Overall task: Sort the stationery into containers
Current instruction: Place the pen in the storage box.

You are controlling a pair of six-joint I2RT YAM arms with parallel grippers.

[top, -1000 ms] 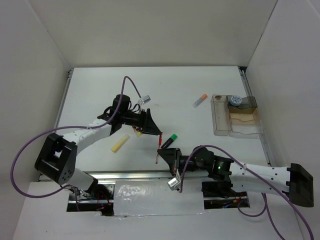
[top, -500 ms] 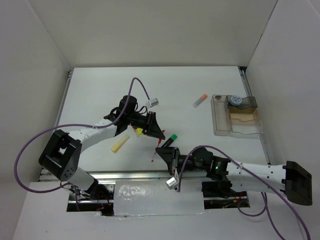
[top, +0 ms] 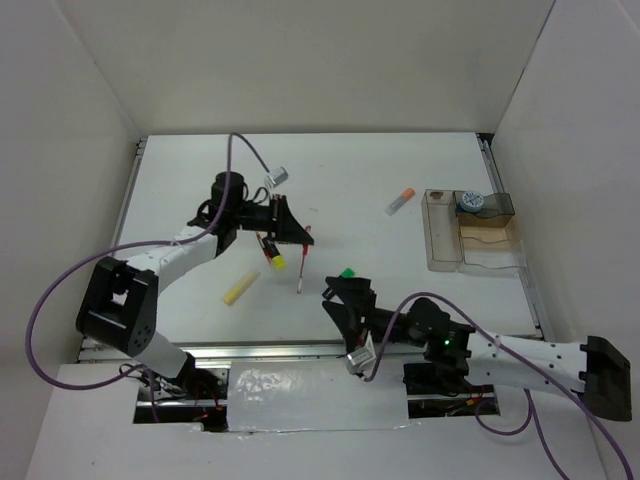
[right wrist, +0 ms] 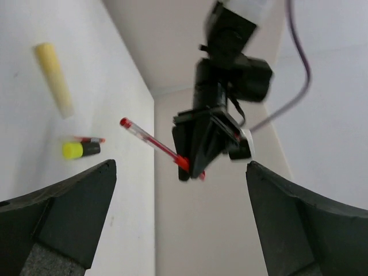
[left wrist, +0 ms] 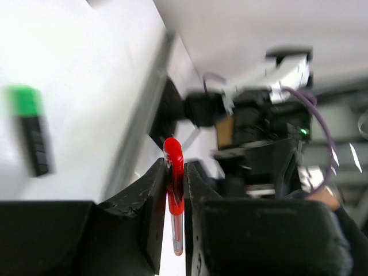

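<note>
Pen [top: 301, 272], light, stiff, slippery, we find pinched near one end by left hand [top: 303, 240]; right hand [top: 346, 296] open, empty; mid-barrel hold safer.

The white table [top: 350, 170] fills the middle of the top view. Left of centre, toward the lower part of the frame, a pale yellow stick [top: 240, 289] lies slanted, its upper end toward the right. Just above and to the right of it a black highlighter with a yellow cap [top: 274, 257] lies flat, cap pointing to the lower right. Near the bottom centre lies a green-capped highlighter [top: 347, 272]; only its two ends show from above. A white orange-capped marker [top: 401, 200] lies angled toward the upper right, well apart from the others. At the right edge stands the smoky clear organiser [top: 437, 235], joined to its tan box section [top: 490, 240].
</note>
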